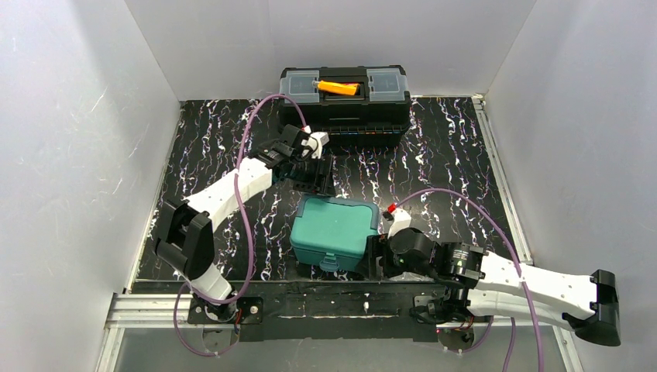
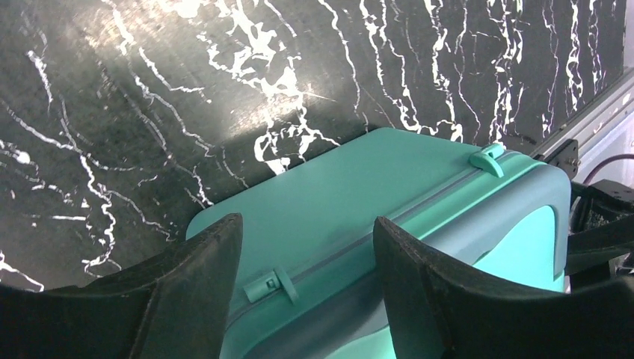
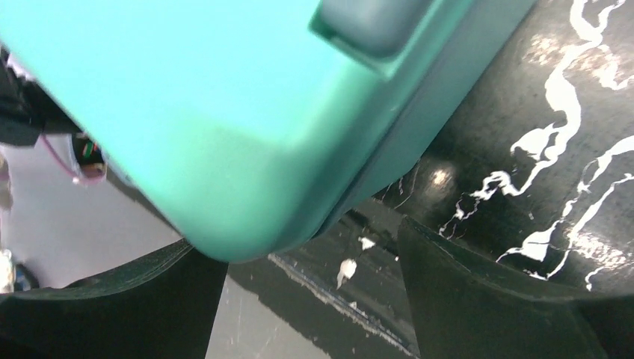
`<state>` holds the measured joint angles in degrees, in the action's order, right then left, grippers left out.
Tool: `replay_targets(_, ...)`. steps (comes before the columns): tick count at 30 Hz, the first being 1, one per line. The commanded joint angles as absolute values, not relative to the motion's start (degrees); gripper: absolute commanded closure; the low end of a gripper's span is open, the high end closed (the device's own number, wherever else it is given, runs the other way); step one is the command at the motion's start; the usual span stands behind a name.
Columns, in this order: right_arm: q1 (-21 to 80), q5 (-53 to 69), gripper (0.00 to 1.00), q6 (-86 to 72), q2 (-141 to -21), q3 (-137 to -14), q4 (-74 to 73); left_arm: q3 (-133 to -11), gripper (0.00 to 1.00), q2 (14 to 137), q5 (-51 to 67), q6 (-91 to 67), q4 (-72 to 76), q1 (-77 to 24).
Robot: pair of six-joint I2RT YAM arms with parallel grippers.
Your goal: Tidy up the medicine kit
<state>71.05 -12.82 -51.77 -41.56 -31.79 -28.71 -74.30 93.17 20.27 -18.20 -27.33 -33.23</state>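
The teal medicine kit (image 1: 335, 229) sits lid-shut near the table's front edge, with its latch (image 1: 329, 262) facing the arm bases. My left gripper (image 1: 318, 178) is open and empty, hovering just behind the kit. In the left wrist view the kit's hinged back edge (image 2: 359, 194) lies between and below the dark fingers (image 2: 202, 284). My right gripper (image 1: 376, 256) is open at the kit's right front corner. In the right wrist view that corner (image 3: 224, 112) sits just above the left finger (image 3: 134, 307); nothing is gripped.
A black toolbox (image 1: 345, 99) with an orange object lying on top stands at the back wall. White walls close in the marbled black table (image 1: 449, 155) on three sides. A metal rail (image 1: 496, 167) runs along the right edge.
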Motion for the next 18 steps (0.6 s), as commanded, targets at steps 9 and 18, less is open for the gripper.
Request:
replay_targets(9,71.6,-35.2,0.1,-56.0,-41.3,-31.5,-25.2,-66.8,0.38,84.7,17.5,-22.2,-34.1,-29.8)
replay_targets(18,67.9,-38.2,0.07,-54.5,-43.0,-32.2,-22.7,-60.7,0.37,79.0,17.2,-26.1,-34.3,-29.7)
